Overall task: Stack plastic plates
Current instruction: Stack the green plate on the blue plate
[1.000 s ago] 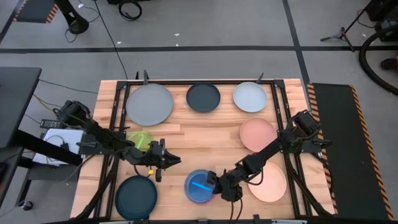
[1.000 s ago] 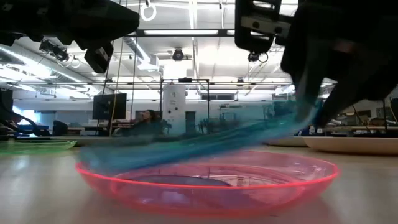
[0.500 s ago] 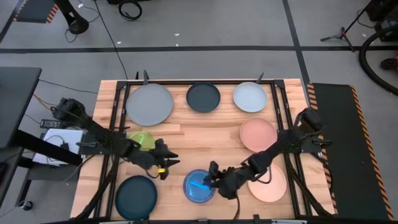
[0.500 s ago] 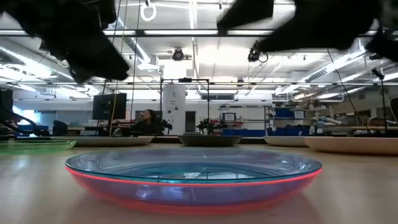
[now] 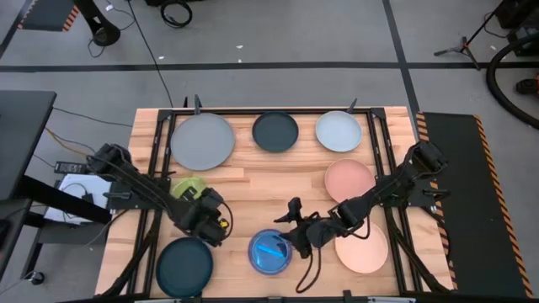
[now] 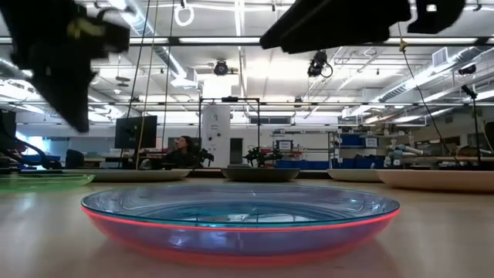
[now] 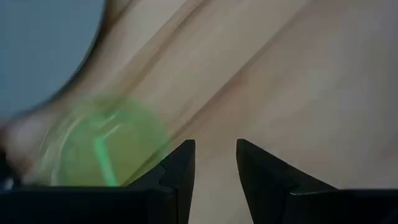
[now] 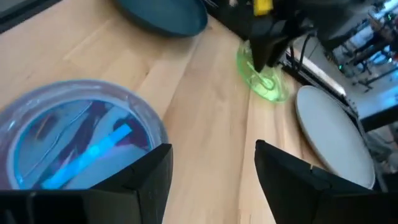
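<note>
The blue plate sits nested on the red plate at the table's near edge, between the teal plate and the peach plate. Next, probably, comes the green plate: take its rim squarely and lower it level. The left end effector hangs just beside it, fingers parted, empty. The right end effector hovers open above the stack, arm stretched low.
</note>
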{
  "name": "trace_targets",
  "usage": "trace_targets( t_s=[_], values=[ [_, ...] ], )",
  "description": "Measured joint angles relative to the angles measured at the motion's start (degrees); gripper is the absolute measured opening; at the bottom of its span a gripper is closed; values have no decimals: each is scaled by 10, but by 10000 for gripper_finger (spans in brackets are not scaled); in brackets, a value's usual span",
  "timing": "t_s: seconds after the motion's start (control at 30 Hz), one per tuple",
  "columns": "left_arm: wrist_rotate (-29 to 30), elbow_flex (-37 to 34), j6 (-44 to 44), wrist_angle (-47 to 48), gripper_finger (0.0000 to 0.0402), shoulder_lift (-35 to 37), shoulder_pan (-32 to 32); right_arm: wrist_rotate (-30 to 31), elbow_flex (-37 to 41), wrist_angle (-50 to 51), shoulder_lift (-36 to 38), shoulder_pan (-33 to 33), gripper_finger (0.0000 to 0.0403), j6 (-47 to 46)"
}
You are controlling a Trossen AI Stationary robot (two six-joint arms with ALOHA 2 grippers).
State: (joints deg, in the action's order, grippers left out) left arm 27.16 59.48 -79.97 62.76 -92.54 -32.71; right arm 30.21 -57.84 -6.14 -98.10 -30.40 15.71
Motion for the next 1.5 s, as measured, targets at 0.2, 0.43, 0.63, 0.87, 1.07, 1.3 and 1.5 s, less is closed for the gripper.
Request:
trace_targets(
  t_s=[0.2, 0.43, 0.63, 0.87, 1.07, 1.3, 1.5],
  values=[
    [63, -63, -33, -125, 126, -51, -11, -3, 2, 10, -2, 2, 232, -36],
    [128, -90, -65, -90, 126, -54, -12, -4, 2, 26, -2, -2, 232, -64],
    [130, -104, -256, 25, 126, -53, -9, -4, 2, 38, -2, -1, 232, -95],
    [60, -158, -325, -58, 126, -53, -5, -4, 2, 40, -2, 6, 232, -96],
    [62, -166, -315, -87, 126, -53, 6, -4, 2, 40, -2, 22, 232, -96],
    [112, -123, -209, -88, 126, -53, 29, -17, 2, 39, -2, 39, 232, -102],
    [133, -89, -154, -93, 126, -53, 45, -25, 2, 39, -2, 44, 232, -106]
  ],
)
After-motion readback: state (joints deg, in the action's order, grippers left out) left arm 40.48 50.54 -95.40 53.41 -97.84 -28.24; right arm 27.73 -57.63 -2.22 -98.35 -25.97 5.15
